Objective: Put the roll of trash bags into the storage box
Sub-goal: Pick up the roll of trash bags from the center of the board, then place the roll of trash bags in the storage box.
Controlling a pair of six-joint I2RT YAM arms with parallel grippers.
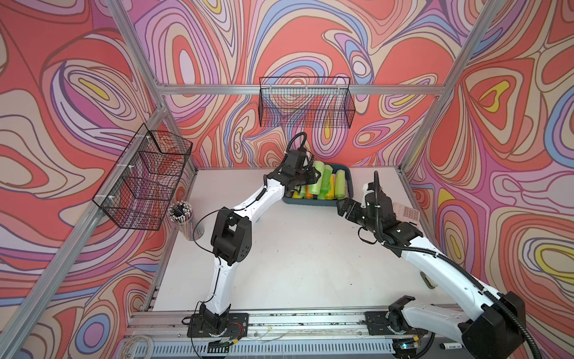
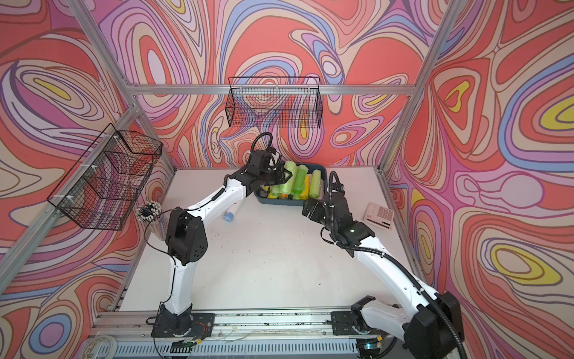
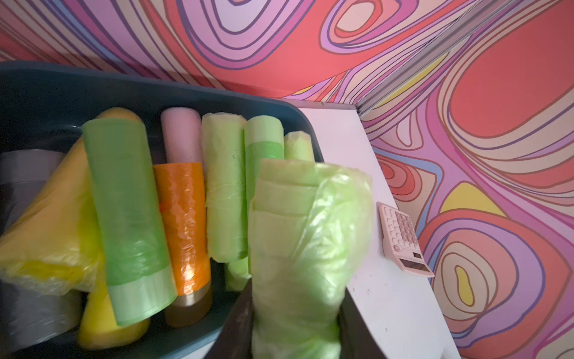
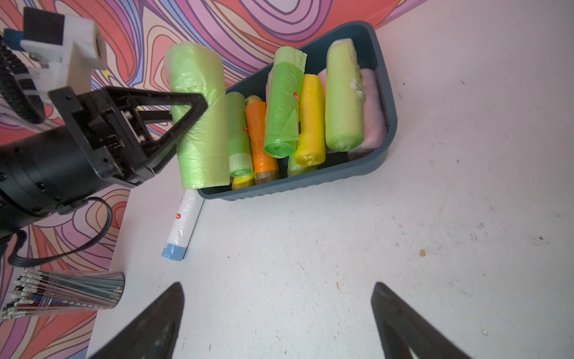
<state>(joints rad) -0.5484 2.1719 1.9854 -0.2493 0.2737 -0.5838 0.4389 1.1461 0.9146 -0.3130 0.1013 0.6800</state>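
left hand [image 4: 198, 107] clamps green roll [image 4: 202, 149] — over 9 o'clock end of box [image 4: 310, 186], above packed rolls [image 4: 343, 93] | right hand [image 4: 278, 286] wide, empty — at box's 5 o'clock corner | open counter [image 1: 295, 248] at 6 o'clock

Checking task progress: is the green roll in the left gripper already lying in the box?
No, the left gripper is shut on the green roll, holding it in the air at the box's edge.

bright even light, soft shadows, wide-angle edge bending, blurred wrist-view foregrounds
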